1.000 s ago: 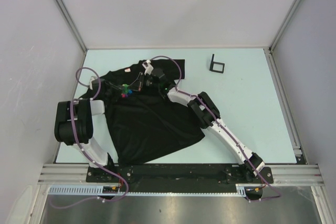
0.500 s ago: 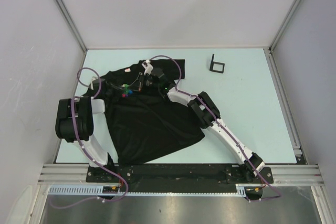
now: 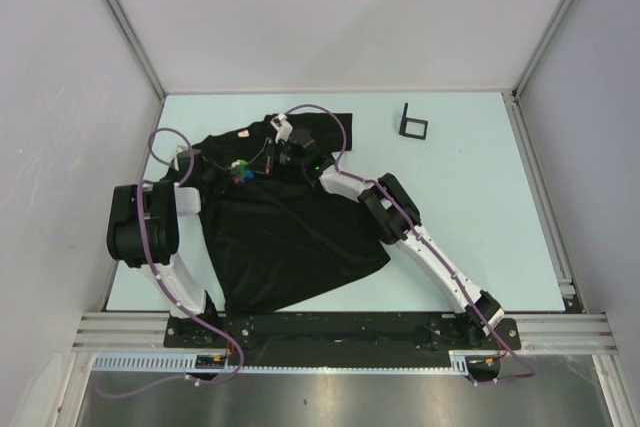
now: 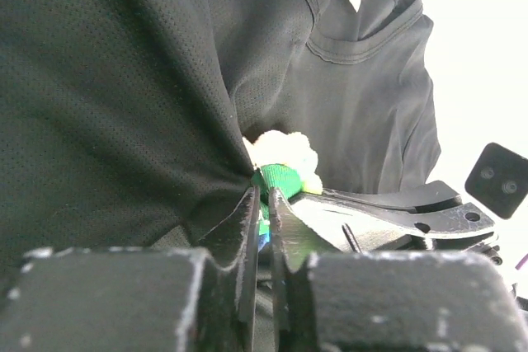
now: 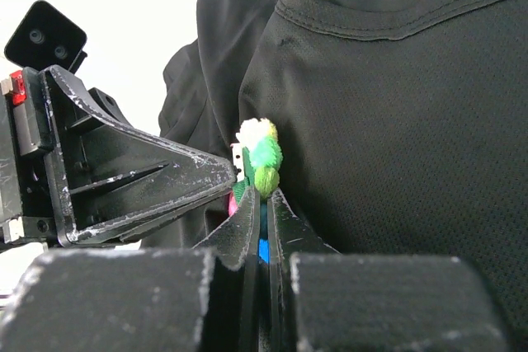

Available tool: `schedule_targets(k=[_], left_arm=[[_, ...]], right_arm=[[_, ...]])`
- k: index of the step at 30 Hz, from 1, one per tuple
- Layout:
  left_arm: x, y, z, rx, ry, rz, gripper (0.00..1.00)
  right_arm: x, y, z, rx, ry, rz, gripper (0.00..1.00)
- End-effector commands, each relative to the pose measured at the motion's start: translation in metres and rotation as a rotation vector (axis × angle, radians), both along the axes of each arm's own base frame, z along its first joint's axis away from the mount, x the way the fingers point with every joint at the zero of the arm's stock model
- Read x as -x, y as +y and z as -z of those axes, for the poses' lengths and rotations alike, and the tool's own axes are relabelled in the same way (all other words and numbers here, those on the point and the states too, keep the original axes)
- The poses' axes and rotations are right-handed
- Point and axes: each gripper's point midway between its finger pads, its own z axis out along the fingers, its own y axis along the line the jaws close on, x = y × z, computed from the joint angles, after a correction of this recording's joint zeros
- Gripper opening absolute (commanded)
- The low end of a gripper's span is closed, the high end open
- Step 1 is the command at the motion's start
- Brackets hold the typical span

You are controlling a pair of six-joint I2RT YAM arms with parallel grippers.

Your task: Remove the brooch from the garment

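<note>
Nearest the arm bases, low in the top view, the garment (image 3: pixel 290 237) is being carried by the bench (image 3: pixel 480 177), its hem toward the bottom edge. Farther up, left of centre and near the neckline, the brooch (image 3: pixel 238 171) is being pinched from both sides. The left gripper (image 4: pixel 262 197) is being pressed together on its green and blue bits, and the right gripper (image 5: pixel 262 199) is being pressed together on it from the opposite side. Cloth is being drawn into a bunched fold at the brooch. Toward the upper right, a small black square frame (image 3: pixel 413 123) is being carried by the bench, well apart from the garment.
</note>
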Motion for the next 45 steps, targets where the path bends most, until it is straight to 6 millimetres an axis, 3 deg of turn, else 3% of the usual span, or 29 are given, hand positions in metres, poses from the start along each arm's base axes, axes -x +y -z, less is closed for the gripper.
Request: schedule_targets(k=[1,6,17,20,21,24,30,37,45], left_arm=[[-0.021,0.002,-0.027,-0.019,-0.107,0.021,0.08],[-0.019,0.000,-0.029,-0.020,-0.109,0.031,0.00],[-0.010,0.008,-0.035,-0.082,-0.089,0.016,0.00],[-0.003,0.017,-0.032,-0.130,-0.037,-0.011,0.13],[0.001,0.019,-0.034,-0.142,-0.027,-0.020,0.25],[0.007,0.027,-0.042,-0.201,-0.013,-0.053,0.36],[0.003,0.024,-0.047,-0.256,0.026,-0.078,0.40],[-0.011,0.005,-0.037,-0.208,0.047,-0.019,0.32],[-0.012,-0.003,-0.019,-0.203,0.118,-0.011,0.34]], right_arm=[[0.009,0.002,-0.013,0.019,-0.029,-0.038,0.00],[0.008,0.001,-0.012,0.036,-0.042,-0.031,0.00],[0.003,-0.002,-0.010,0.048,-0.048,-0.011,0.00],[0.003,-0.002,-0.010,0.051,-0.051,-0.008,0.00],[0.002,-0.003,-0.009,0.055,-0.052,-0.004,0.00],[0.001,-0.003,-0.010,0.056,-0.054,0.001,0.00],[0.000,-0.006,-0.009,0.066,-0.070,0.024,0.00],[0.000,-0.005,-0.010,0.091,-0.101,0.035,0.00],[0.001,-0.003,-0.011,0.104,-0.122,0.037,0.00]])
